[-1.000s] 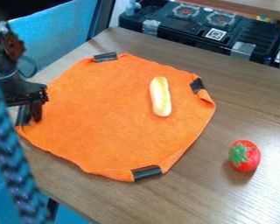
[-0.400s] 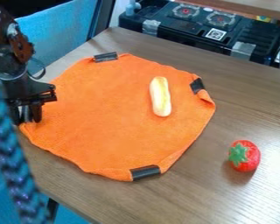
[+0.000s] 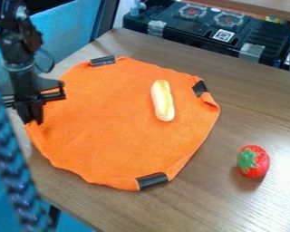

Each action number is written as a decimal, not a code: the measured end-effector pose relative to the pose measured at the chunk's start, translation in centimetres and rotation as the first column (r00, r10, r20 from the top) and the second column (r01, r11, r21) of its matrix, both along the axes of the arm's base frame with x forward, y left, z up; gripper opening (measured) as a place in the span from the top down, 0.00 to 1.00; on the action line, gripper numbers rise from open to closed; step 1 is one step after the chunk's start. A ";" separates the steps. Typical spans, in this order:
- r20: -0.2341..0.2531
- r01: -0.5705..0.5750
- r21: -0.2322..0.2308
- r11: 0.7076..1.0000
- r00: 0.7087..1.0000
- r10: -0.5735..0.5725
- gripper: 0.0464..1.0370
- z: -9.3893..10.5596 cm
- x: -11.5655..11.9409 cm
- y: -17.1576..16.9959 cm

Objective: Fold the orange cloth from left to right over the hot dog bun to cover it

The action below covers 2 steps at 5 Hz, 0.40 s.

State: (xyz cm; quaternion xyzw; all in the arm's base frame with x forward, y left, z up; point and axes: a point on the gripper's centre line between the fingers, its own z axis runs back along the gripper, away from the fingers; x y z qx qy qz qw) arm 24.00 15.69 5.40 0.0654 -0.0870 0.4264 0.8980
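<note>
Orange cloth (image 3: 111, 131): edge pinched in near-closed gripper (image 3: 33, 119) | bread roll (image 3: 163, 101): on cloth, well apart from gripper | risk: shallow grip slips, or sharp tug tips roll.

Your 1 blk arm (image 3: 17, 47) comes in at upper L of cam view, slanting down a bit. Your gripper (image 3: 33, 122) hangs at L side, approx. vert., w/ its 2 fingers (image 3: 26, 111) closed together, tips down.
</note>
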 end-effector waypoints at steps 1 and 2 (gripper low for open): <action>-0.006 -0.058 -0.020 0.998 0.998 0.058 0.97 1.3 1.4 -1.4; 0.002 -0.107 -0.022 0.994 0.994 0.107 0.97 2.6 3.3 -3.8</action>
